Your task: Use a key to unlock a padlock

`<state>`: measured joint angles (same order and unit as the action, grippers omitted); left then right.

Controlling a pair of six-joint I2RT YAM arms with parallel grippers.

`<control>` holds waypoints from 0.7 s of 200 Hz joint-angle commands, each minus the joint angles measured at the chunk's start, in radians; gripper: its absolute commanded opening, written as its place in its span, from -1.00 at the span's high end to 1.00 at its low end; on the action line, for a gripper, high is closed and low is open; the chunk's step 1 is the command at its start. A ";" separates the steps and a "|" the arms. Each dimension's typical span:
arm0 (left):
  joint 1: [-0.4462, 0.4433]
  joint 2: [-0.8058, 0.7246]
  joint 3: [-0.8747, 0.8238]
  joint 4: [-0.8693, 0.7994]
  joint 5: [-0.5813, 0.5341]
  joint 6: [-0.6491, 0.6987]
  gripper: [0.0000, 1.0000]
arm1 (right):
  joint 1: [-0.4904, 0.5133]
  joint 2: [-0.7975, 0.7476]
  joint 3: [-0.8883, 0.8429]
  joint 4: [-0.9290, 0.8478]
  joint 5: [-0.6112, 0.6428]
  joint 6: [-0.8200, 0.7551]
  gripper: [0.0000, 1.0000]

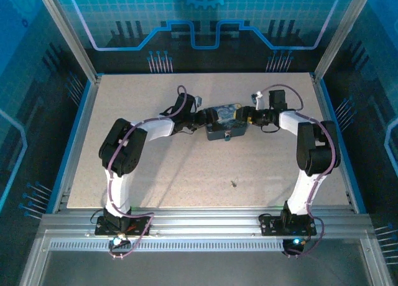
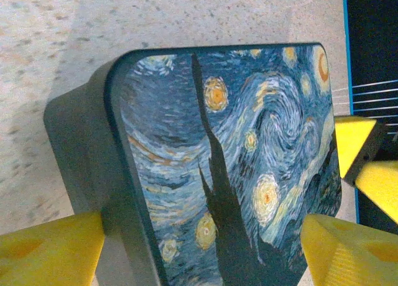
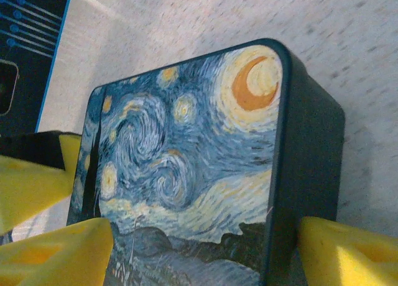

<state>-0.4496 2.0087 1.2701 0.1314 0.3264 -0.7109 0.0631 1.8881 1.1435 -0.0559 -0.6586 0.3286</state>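
A tiny dark item (image 1: 234, 184) (key or padlock, too small to tell) lies on the tabletop (image 1: 155, 174), well apart from the starry-night tin (image 1: 225, 122) and nearer the arms' bases. Farther back, the left hand (image 2: 202, 230) and right hand (image 3: 205, 230) clamp that tin from opposite ends, their yellow fingers (image 2: 53, 249) pressed against its walls.

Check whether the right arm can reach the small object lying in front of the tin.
Probably yes: the small object lies on bare table, nothing near it, but the right gripper straddles the tin and must back off first.
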 commanded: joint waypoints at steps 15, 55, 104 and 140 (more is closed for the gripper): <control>0.016 -0.128 -0.100 0.027 0.034 0.036 -0.66 | 0.121 -0.082 -0.090 0.045 -0.045 0.052 -0.56; 0.046 -0.195 -0.193 0.024 0.025 0.051 -0.67 | 0.218 -0.157 -0.200 0.113 0.014 0.107 -0.57; 0.062 -0.234 -0.241 0.005 -0.012 0.070 -0.69 | 0.302 -0.235 -0.307 0.140 0.119 0.141 -0.59; 0.075 -0.277 -0.260 -0.023 -0.054 0.082 -0.77 | 0.298 -0.270 -0.313 0.086 0.204 0.125 -0.63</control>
<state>-0.3706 1.7966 1.0237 0.1143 0.2581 -0.6514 0.3489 1.6493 0.8417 0.0540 -0.5148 0.4522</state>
